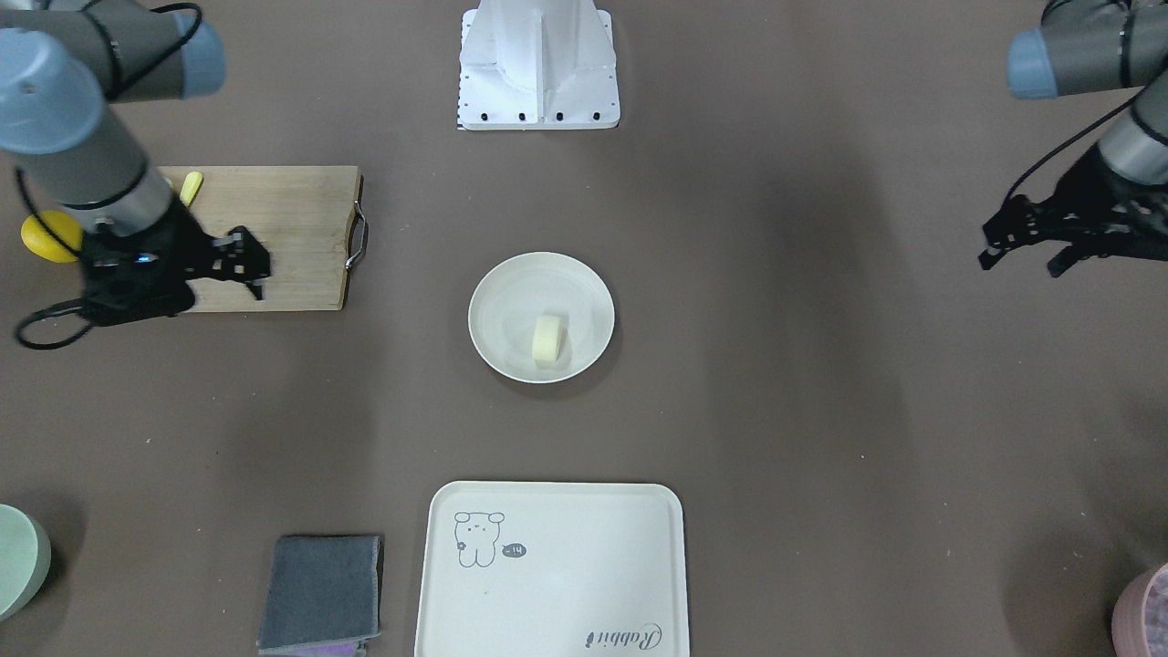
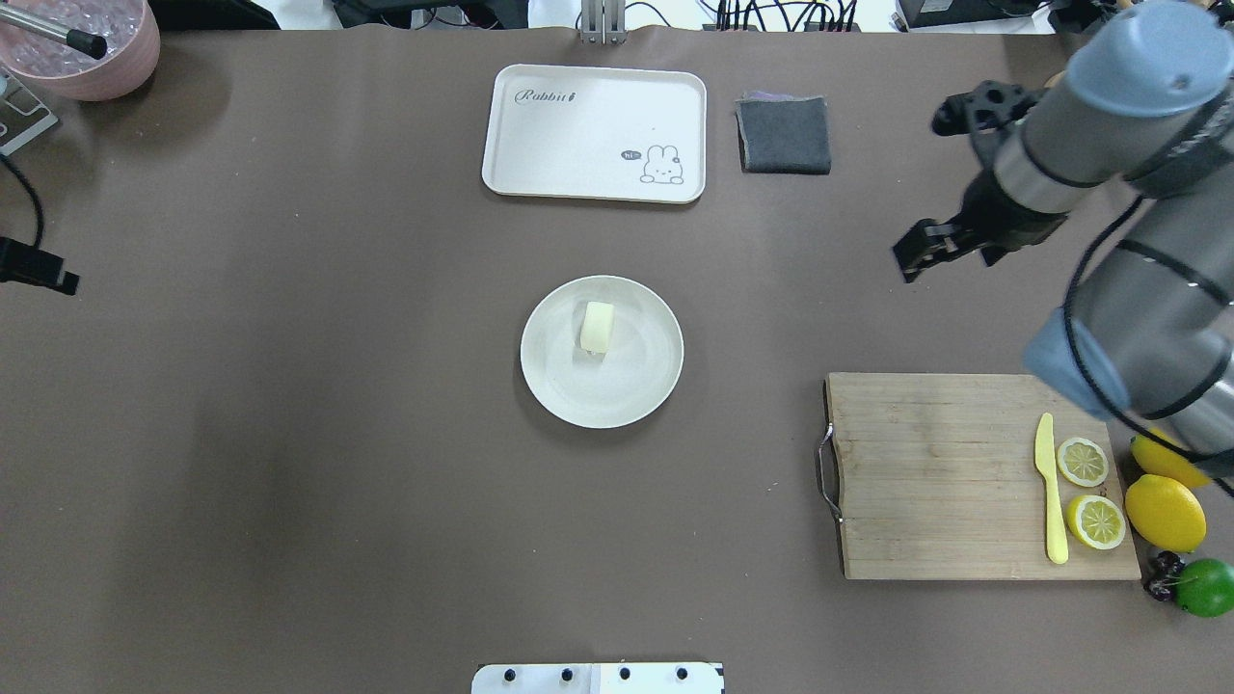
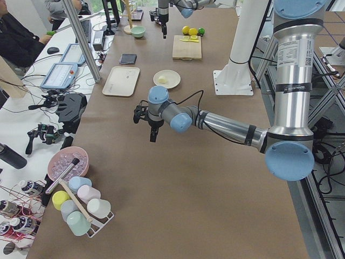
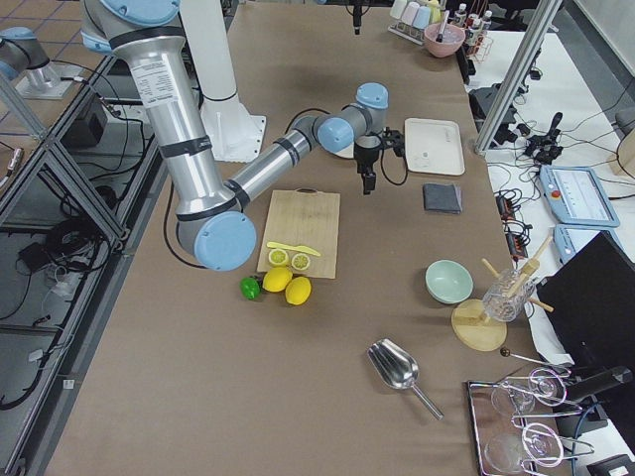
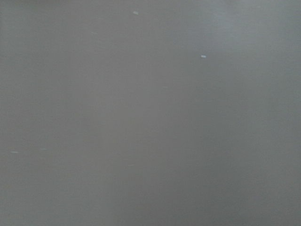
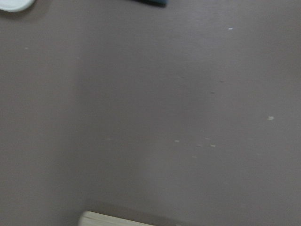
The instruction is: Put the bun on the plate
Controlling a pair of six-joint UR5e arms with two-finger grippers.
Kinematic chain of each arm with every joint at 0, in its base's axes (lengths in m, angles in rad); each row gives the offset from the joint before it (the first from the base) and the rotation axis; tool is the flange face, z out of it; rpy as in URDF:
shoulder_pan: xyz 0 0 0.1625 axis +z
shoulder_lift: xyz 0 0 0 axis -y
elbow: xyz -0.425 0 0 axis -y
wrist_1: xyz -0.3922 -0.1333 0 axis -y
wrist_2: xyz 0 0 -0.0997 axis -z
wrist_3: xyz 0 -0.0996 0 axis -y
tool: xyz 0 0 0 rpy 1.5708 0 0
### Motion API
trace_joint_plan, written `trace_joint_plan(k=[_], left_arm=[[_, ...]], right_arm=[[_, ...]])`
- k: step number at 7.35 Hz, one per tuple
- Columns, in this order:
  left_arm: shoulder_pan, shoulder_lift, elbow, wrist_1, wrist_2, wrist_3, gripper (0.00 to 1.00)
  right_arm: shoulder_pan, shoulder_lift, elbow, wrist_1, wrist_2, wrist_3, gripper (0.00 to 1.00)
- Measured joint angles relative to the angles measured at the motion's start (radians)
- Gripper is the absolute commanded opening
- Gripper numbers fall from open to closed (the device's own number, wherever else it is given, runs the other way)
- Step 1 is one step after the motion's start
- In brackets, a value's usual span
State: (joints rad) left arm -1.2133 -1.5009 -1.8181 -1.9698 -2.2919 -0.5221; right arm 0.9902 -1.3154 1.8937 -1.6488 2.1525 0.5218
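The pale cream bun [image 2: 597, 327] lies on its side inside the round off-white plate [image 2: 559, 386] at the table's middle. The front view shows the same bun [image 1: 548, 339] and plate [image 1: 493, 292]. My right gripper [image 2: 914, 258] hangs above bare table well to the plate's right, just beyond the wooden board; its fingers [image 1: 258, 288] stand open and hold nothing. My left gripper [image 1: 1017, 265] hovers far off at the opposite side of the table, open and empty. The left wrist view shows only brown table.
A wooden cutting board [image 2: 925, 472] carries a yellow knife [image 2: 1051, 487] and two lemon slices [image 2: 1083, 461]. Whole lemons [image 2: 1165, 511] and a lime [image 2: 1205, 586] lie beside it. Beyond the plate sit a cream tray [image 2: 588, 116] and grey cloth [image 2: 784, 135]. A pink bowl [image 2: 96, 58] stands far left.
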Motion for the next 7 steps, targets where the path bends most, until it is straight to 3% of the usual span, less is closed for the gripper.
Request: trace_joint_plan(k=[2, 4, 7], left_arm=[[-0.179, 0.106, 0.076, -0.002, -0.084, 0.211, 0.97], [-0.223, 0.164, 0.100, -0.003, -0.100, 0.250, 0.97], [-0.232, 0.179, 0.090, -0.013, -0.086, 0.257, 0.98]], right_arm=[[0.230, -0.159, -0.028, -0.008, 0.043, -0.361, 1.00], [0.401, -0.221, -0.116, -0.009, 0.053, -0.632, 1.00], [0.479, -0.271, -0.173, -0.003, 0.066, -0.729, 1.00]])
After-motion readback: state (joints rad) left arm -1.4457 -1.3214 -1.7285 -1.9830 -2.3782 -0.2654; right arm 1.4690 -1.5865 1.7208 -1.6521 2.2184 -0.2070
